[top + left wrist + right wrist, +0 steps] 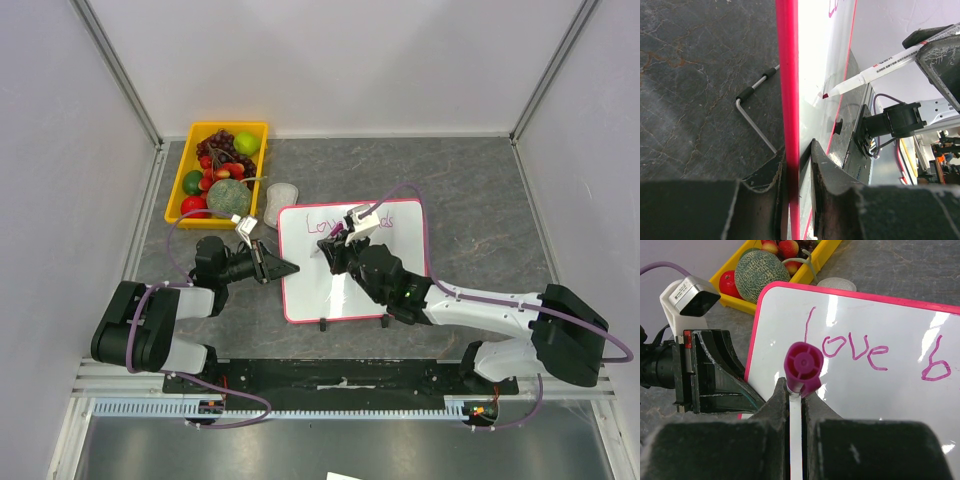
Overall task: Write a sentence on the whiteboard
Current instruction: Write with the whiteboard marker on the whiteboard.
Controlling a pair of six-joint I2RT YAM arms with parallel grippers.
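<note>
Two arms work on a dark grey, marble-veined table [480, 180], boxed in by plain pale walls [340, 60] with aluminium profiles [121, 70] running up the corners. We see a slotted aluminium rail [300, 408] and a black base plate along the near edge. We have the whiteboard [310, 290] mid-table just ahead of the arm bases, pink frame, its two black feet [323, 323] on the near edge. Left gripper [799, 162] is clamped narrow on the board's left frame edge, one finger each side of the pink strip. On the table side of that edge we see a bent wire leg [752, 95] with a black sleeve. Right gripper [796, 396] is closed on a white marker [875, 70], magenta cap end facing the wrist camera, barrel slanting down to the board. Its tip is right at the glossy surface with its reflection beside it; we can't tell whether it touches. The sentence [855, 351] reads "love" plus a word starting with "b" in magenta along the far part of the board. In the top view the right arm covers the middle of the line. Far-left of the board sits a yellow tray [230, 126] of fruit with a netted melon [229, 197] at its near end. A small pale oval object [283, 193] lies between tray and board. Purple cables [400, 190] loop off both arms.
</note>
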